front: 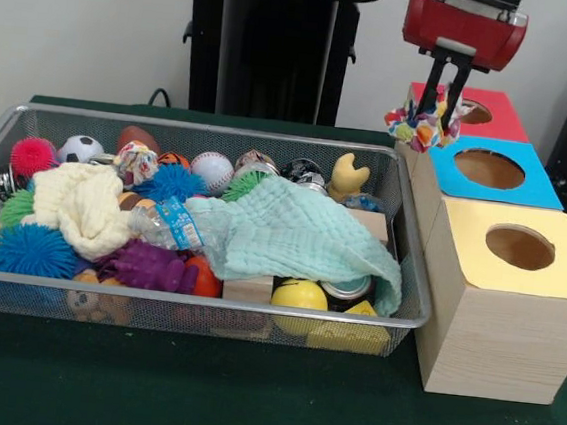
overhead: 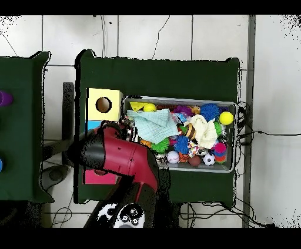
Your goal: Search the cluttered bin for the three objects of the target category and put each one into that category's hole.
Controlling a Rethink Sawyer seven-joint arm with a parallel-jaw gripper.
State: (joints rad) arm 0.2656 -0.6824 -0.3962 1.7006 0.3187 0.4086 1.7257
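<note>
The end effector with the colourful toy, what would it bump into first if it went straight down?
Probably the bin's rim, beside the blue-topped wooden box; the end effector holding the multicoloured scrunchy toy hangs above it, though depth is unclear.
</note>
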